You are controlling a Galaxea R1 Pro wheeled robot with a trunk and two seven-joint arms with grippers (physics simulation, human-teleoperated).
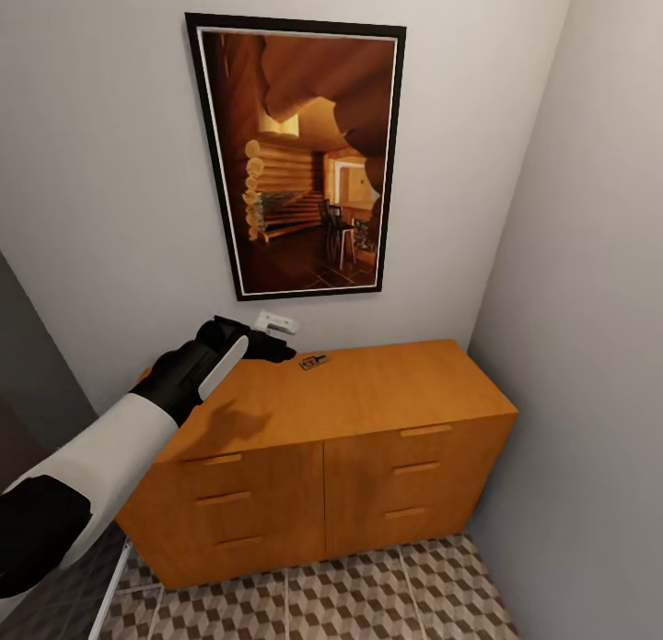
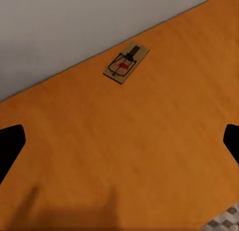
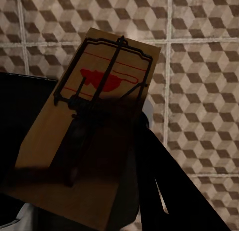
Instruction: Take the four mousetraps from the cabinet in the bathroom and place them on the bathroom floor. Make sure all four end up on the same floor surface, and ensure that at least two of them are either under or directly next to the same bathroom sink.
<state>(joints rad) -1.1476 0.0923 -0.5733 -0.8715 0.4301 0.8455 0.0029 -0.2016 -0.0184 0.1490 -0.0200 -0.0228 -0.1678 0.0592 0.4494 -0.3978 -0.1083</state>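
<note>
Left gripper (image 2: 119,141) open above the cabinet (image 1: 387,391) top. One mousetrap (image 1: 314,362) lies near its rear edge. Right gripper (image 3: 124,156) clamps a second mousetrap (image 3: 99,106) over the bathroom floor (image 3: 199,66)

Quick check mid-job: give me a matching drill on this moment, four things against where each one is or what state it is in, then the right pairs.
Things:
1. mousetrap on the cabinet
2. mousetrap in the right gripper
3. left gripper
4. framed picture

Places or states:
A. hanging on the wall above the cabinet
B. held over the patterned floor tiles
C. open, over the wooden top
D. lying flat near the back wall

Pairs: 1-D, 2-B, 3-C, 4-A
</note>
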